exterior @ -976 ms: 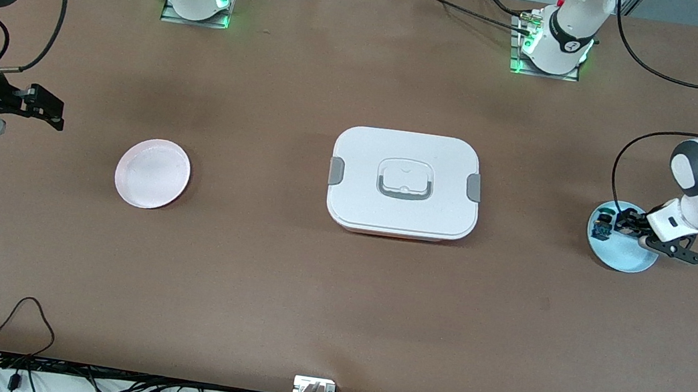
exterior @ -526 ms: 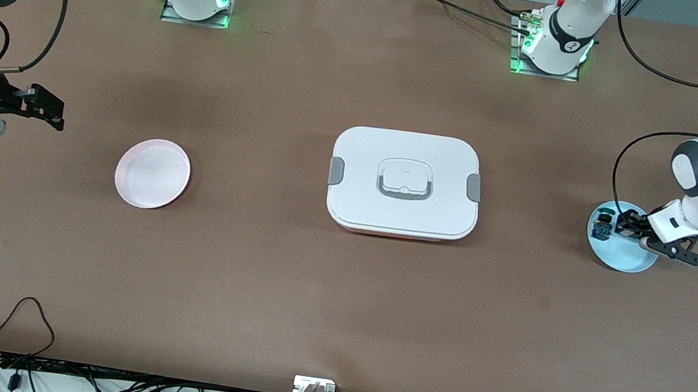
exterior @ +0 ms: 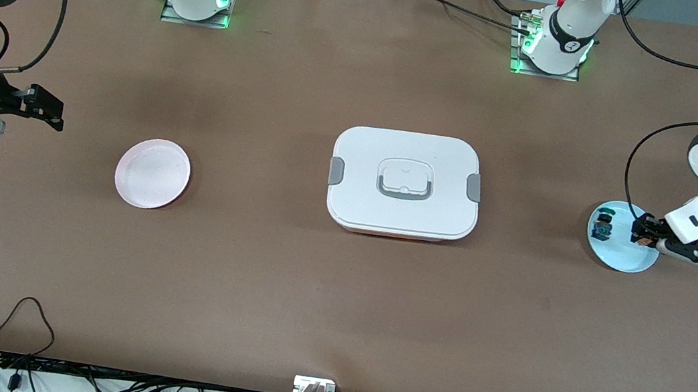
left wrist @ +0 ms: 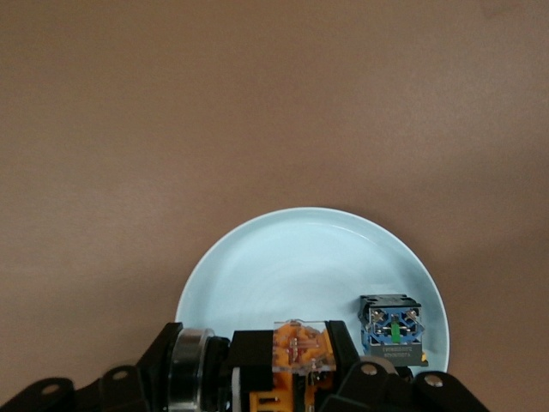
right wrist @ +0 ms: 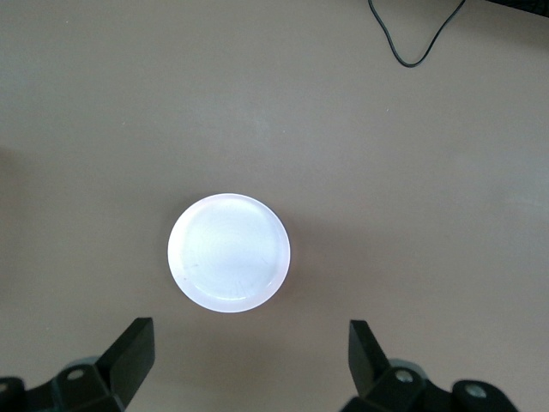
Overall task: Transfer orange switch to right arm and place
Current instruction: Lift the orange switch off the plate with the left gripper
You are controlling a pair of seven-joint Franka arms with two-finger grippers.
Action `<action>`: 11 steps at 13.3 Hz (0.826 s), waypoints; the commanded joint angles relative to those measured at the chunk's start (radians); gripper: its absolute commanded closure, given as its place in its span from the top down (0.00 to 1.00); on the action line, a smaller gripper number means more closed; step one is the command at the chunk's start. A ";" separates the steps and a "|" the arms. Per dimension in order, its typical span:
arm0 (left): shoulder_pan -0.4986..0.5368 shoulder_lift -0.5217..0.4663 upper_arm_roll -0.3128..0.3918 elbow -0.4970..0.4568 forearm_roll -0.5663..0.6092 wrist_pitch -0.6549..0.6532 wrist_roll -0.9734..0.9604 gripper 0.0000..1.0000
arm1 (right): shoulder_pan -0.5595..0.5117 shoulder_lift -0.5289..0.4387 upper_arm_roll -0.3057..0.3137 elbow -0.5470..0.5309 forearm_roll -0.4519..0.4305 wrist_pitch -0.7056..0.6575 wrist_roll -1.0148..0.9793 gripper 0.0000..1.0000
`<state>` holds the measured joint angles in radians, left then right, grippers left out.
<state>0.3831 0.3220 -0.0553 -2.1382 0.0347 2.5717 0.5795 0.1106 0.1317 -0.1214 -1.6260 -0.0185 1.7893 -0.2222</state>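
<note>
The orange switch, with its black body and silver ring, sits between the jaws of my left gripper, which is shut on it. The left gripper holds it just over the light blue plate at the left arm's end of the table. The small blue-and-green part lies on the same plate, apart from the gripper, and shows in the left wrist view. My right gripper waits open and empty at the right arm's end. In the right wrist view, this gripper is above bare table beside the pink plate.
A white lidded box with grey latches stands in the middle of the table. The pink plate is empty, between the box and the right gripper. Cables hang along the table edge nearest the front camera.
My left gripper has moved with the orange switch away from the blue-and-green part, toward the plate's rim at the left arm's end. The right arm has not moved.
</note>
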 commanded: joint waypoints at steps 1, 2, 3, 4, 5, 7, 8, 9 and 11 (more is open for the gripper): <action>-0.001 -0.012 0.000 0.081 0.002 -0.105 0.005 0.00 | -0.003 0.005 0.005 0.018 -0.008 -0.001 -0.002 1.00; -0.003 -0.012 0.000 0.121 0.002 -0.155 0.005 0.00 | -0.003 0.005 0.005 0.020 -0.006 0.001 -0.002 1.00; -0.003 -0.009 -0.003 0.150 0.002 -0.185 0.005 0.00 | -0.005 0.005 0.003 0.021 -0.002 0.007 0.000 1.00; -0.004 -0.011 -0.003 0.167 0.002 -0.205 0.005 0.00 | -0.006 0.005 0.003 0.021 0.002 0.024 0.000 1.00; -0.010 -0.012 -0.003 0.175 0.002 -0.215 0.005 0.00 | -0.006 0.005 0.003 0.021 0.003 0.036 0.000 1.00; -0.021 -0.035 -0.003 0.179 0.001 -0.235 0.002 0.00 | -0.005 0.005 0.003 0.021 0.005 0.042 0.001 1.00; -0.032 -0.040 -0.003 0.181 -0.007 -0.235 0.003 0.00 | -0.003 0.005 0.003 0.020 0.005 0.041 0.001 1.00; -0.038 -0.055 -0.001 0.182 -0.022 -0.237 0.003 0.00 | -0.003 0.005 0.005 0.020 0.005 0.041 0.001 1.00; -0.052 -0.073 -0.001 0.199 -0.021 -0.263 0.017 0.00 | -0.003 0.005 0.005 0.020 0.005 0.039 0.001 1.00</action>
<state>0.3475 0.2888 -0.0596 -1.9510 0.0312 2.3583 0.5786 0.1097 0.1317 -0.1214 -1.6233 -0.0179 1.8319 -0.2222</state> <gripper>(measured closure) 0.278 0.000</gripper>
